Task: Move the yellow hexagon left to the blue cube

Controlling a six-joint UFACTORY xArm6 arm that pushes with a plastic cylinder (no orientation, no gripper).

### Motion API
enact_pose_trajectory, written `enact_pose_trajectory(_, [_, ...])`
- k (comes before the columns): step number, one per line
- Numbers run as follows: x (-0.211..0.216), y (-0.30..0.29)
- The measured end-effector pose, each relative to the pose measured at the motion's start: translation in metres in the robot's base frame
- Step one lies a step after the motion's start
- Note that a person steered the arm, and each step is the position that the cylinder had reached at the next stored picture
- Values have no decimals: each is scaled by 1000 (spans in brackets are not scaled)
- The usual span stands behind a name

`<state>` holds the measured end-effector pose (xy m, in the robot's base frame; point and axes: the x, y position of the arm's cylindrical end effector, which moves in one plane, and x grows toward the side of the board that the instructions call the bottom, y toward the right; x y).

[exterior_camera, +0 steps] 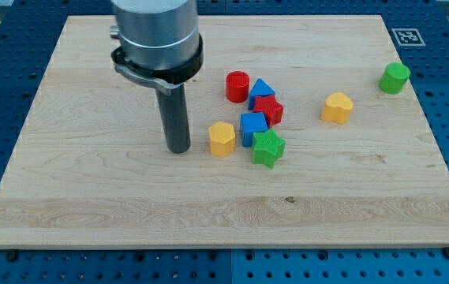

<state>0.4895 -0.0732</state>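
The yellow hexagon sits near the board's middle, just left of the blue cube and almost touching it. My tip rests on the board a short way to the left of the yellow hexagon, with a small gap between them. The rod rises from there to the arm's grey body at the view's top.
A red cylinder, a blue triangle, a red star and a green star cluster around the blue cube. A yellow heart and a green cylinder lie to the right. The wooden board has blue surround.
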Motion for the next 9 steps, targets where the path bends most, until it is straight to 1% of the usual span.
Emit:
enact_pose_trajectory(1, [1, 0])
enact_pose_trajectory(2, [4, 15])
enact_pose_trajectory(4, [2, 79])
enact_pose_trajectory(5, [-12, 92])
enact_pose_trajectory(7, [-13, 116])
enact_pose_trajectory(8, [-13, 107])
enact_pose_trajectory(9, [-13, 78])
